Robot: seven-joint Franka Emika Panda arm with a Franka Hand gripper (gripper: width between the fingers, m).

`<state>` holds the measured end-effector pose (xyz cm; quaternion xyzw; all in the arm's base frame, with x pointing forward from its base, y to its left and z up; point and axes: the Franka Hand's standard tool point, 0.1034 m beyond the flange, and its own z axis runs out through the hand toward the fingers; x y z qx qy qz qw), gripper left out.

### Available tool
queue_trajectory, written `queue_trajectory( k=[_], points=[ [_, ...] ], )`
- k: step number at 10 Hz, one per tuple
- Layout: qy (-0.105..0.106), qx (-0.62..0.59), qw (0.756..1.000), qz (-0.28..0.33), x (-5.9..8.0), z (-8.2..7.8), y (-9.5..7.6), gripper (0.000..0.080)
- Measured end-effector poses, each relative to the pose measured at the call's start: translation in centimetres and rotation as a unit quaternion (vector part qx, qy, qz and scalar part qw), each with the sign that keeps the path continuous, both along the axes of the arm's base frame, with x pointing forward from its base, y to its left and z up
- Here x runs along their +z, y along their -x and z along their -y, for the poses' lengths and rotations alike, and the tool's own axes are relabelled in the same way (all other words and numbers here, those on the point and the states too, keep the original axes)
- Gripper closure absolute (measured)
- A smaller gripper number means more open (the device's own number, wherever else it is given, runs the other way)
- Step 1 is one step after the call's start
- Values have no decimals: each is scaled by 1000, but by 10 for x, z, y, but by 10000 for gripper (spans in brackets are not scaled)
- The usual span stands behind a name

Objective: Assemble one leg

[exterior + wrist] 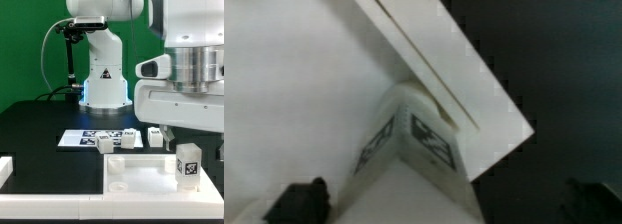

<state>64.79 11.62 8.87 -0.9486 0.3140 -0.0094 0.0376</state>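
A white leg (187, 163) with a black-and-white tag stands upright at the corner of the large white panel (135, 178) on the exterior view's right. My gripper (192, 140) hangs straight over it, with one finger on each side. In the wrist view the leg (416, 150) runs away from the camera, its far end at the panel's raised rim (446, 75). The dark fingertips (299, 202) stand wide apart, with a dark gap between the leg and the other one, so the gripper (446, 205) looks open.
Three more white legs (107, 143), (130, 137), (155, 135) lie behind the panel, near the marker board (80, 138). The robot's base (103, 85) stands at the back. A white edge piece (5, 168) sits at the exterior view's left.
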Motion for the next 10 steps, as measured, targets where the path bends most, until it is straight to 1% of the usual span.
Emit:
queue_trajectory(
  k=[2,3,5,8,10],
  points=[
    [5,82,997,5,0,2,0,150],
    [16,184,983,9,-1,1,1,150],
    [20,333,943,12,-6,-1,3,150],
    [19,314,949,11,-6,0,3,162],
    [17,256,966,8,-6,0,3,510]
  ],
)
